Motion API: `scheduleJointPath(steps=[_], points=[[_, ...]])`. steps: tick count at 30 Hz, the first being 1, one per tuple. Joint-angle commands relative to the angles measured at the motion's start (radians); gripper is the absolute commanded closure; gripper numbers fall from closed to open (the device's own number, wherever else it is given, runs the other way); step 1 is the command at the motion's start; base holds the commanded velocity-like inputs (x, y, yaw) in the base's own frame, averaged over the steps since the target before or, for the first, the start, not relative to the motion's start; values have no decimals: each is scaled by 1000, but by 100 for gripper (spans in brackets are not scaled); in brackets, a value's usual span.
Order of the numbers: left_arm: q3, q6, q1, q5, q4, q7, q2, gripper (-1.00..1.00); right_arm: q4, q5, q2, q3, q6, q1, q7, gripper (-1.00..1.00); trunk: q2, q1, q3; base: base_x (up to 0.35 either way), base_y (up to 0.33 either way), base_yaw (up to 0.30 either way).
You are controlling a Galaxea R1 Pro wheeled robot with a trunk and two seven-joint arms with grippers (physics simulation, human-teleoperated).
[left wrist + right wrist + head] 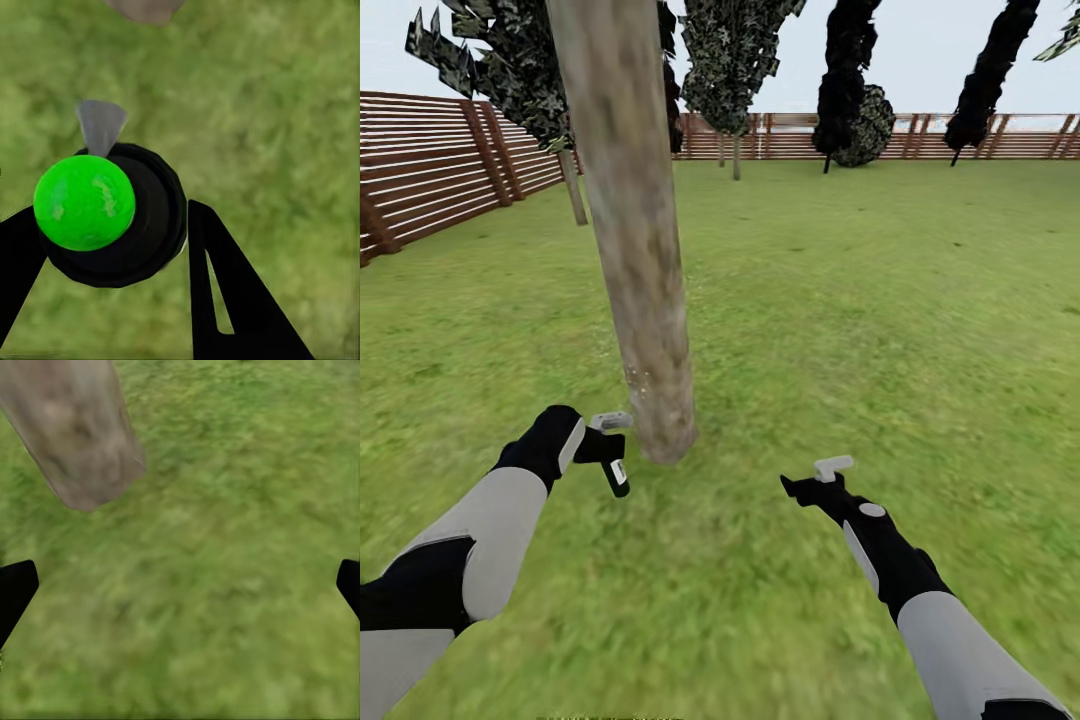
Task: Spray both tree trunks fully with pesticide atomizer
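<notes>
So, scene: lawn (pixel 880 300), fence (pixel 440 170) at 10 o'clock, trunk (pixel 635 230) dead ahead at 12, base just beyond both arms.
Risk 1: nozzle aim unclear. In head view the atomizer (pixel 616 470) hangs down from the L gripper (pixel 610 440), so spray may hit grass, not bark. Cause: wrist pitched too low.
Risk 2: partial cover. Trunk is tall and runs out of frame up top; spraying low only would leave upper bark bare, my guess.
Risk 3: slip. Grip looks to sit on the body side; a fast wrist swing could twist it loose.
Risk 4: base or arm bump on trunk, arm is near it.
Atomizer vs hand: between the L fingers (pixel 225 300), green round cap (pixel 84 202) facing the wrist cam, grey nozzle (pixel 101 124) past it. Sits at approx 7 o'clock of trunk base, near, not touching.
L hand: clamped on atomizer.
R gripper (pixel 822 482): empty, fingers (pixel 15 589) spread wide, at 5 o'clock of trunk base (pixel 82 442).
2nd tree: can't tell which one from here.
</notes>
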Motion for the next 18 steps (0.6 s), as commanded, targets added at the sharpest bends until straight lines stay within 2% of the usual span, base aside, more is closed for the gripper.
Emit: scheduleJointPath(steps=[1, 3, 6, 7, 8, 10, 11, 12, 13, 18], points=[[7, 4, -1, -10, -1, -7, -1, 100, -2, 4, -1, 2, 5, 0, 2, -100, 0, 0, -1, 0, -273, 278], [7, 4, -1, -10, -1, -7, -1, 100, -2, 3, -1, 2, 5, 0, 2, -100, 0, 0, -1, 0, -273, 278], [7, 9, -2, -7, -11, -10, -1, 100, -2, 4, -1, 1, 5, 0, 2, -100, 0, 0, -1, 0, -104, 79], [7, 22, -10, -4, -17, -15, 3, 100, -1, 4, -1, 2, 5, 0, 2, -100, 0, 0, -1, 0, -13, 10], [7, 78, -36, -3, -30, -19, 3, 100, -1, 4, -1, 1, 5, 0, 2, -100, 0, 0, -1, 0, -4, 3], [7, 133, -118, -3, -58, -21, 5, 100, -1, 4, -1, 1, 5, 0, 2, -100, 0, 0, -1, 0, -2, 1], [7, 147, -175, -3, -58, -22, 6, 100, -1, 4, -1, 0, 5, 0, 2, -100, 0, 0, -1, 0, 0, 0], [7, 158, -260, -3, -39, -22, 6, 100, -2, 5, -1, 0, 5, 0, 2, -100, 0, 0, -1, 0, 0, 0], [7, 162, -319, -3, -2, -22, 6, 100, -2, 4, -1, 0, 5, 0, 2, -100, 0, 0, -1, 0, 0, 0], [8, 166, -454, -1, 86, -22, 3, 100, -3, 5, -1, 0, 5, 0, 2, -100, 0, 0, -1, 0, 0, 0]])
